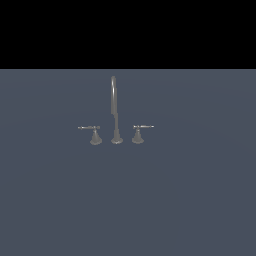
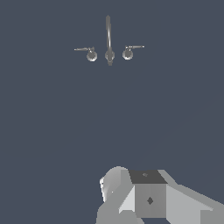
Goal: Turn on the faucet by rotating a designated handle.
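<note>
Gripper [image 2: 131,199]: only partly visible in the wrist view; its opening cannot be told; holds nothing visible.
Faucet [image 1: 115,112]: well apart from it.
Designated handle [image 1: 140,132]: untouched.

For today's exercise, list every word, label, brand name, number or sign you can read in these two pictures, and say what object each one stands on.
None: no readable text appears in either view.
The faucet, its designated handle and the twin handle are plain grey metal with no lettering.
The surface beneath them is unmarked.
The gripper body in the wrist view carries one small dark diamond mark; it is not a letter or number.
</note>
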Controlling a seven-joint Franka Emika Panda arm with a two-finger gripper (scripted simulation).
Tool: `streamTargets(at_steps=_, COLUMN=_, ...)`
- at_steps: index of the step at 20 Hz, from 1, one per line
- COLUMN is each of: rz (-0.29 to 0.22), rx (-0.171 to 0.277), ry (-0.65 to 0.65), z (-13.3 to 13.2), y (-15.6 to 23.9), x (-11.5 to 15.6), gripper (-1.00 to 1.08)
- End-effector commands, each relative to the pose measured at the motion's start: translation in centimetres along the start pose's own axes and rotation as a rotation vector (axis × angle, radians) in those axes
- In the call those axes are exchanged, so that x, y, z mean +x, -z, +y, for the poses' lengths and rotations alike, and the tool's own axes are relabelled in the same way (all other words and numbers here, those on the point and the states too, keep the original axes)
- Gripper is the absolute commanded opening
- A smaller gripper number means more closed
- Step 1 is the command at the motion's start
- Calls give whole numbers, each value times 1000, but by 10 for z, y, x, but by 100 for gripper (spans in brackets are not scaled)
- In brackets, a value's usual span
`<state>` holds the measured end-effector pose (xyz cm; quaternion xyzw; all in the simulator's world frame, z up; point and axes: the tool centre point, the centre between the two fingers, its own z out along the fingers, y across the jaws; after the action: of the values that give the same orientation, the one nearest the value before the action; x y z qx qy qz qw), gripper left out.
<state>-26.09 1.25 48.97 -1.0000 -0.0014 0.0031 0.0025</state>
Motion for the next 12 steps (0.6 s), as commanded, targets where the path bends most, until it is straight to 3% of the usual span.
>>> streamTargets(at_steps=1, rz=0, rx=0, ry=0, z=0, y=0, x=0, gripper=-100)
streamTargets(at_steps=12, rz=-5, rx=16, ry=31, z=1, y=-4, x=6, gripper=-100)
